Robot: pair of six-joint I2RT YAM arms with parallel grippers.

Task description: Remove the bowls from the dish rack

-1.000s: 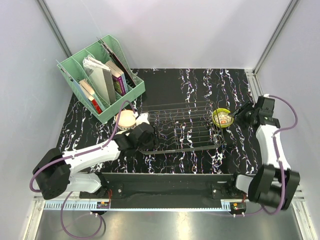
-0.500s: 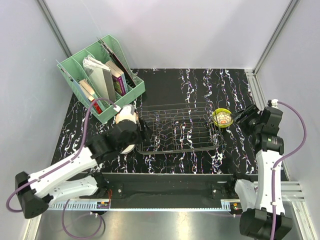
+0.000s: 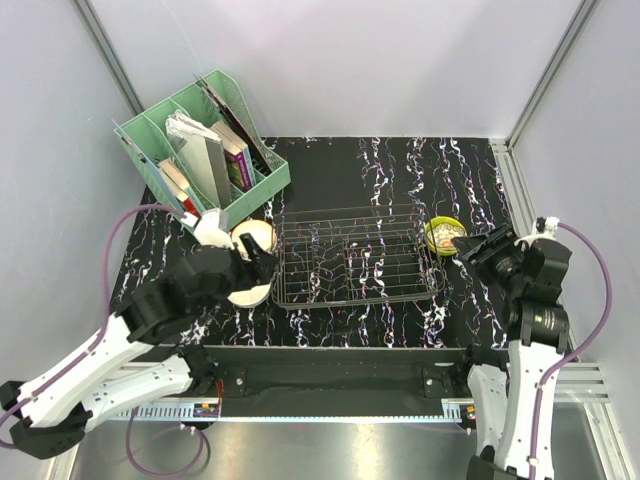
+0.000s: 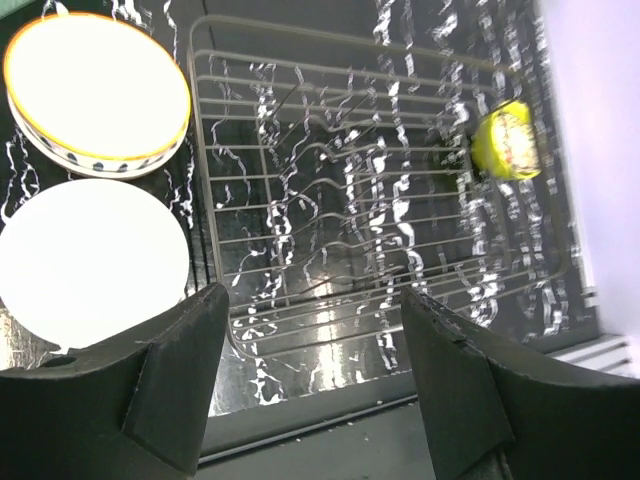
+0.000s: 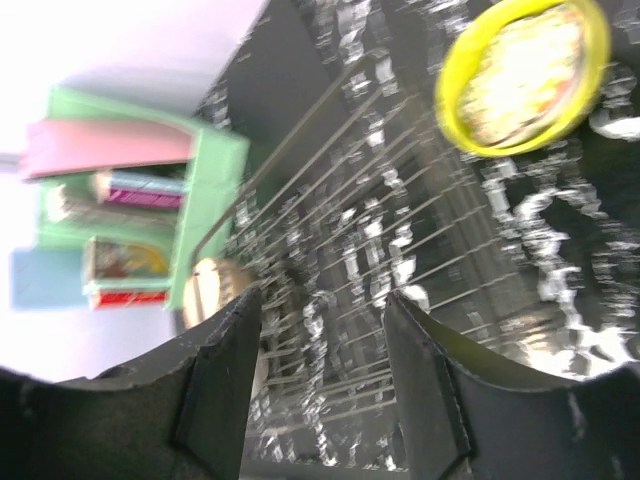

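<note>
At the near edge of the table, both arms reach forward from their bases, and the task looks all but done. The left gripper (image 4: pixel 312 330) hangs with its fingers (image 4: pixel 180 380) spread wide and nothing between them, above the rack's left end. Just outside that end two of the bowls sit on the table: a plain white bowl (image 4: pixel 90 260) nearer, and an orange-rimmed bowl (image 4: pixel 97 90) just beyond it. The right gripper (image 5: pixel 322 320) is likewise parted and empty, poised close to the yellow-green bowl (image 3: pixel 443 236), which rests on the table just off the rack's far right corner. Between the arms the dish rack (image 3: pixel 355 265) shows only bare wire and prongs, with no bowl in it that I can see. The next move probably calls for little more than lifting both arms clear without nudging the bowls set down beside the rack. The table (image 3: pixel 400 170) is glossy black with white marble veining. At its far left stands a mint-green organiser (image 3: pixel 250 205) holding books. Pale grey walls (image 3: pixel 350 60) with metal corner posts close in the space.
</note>
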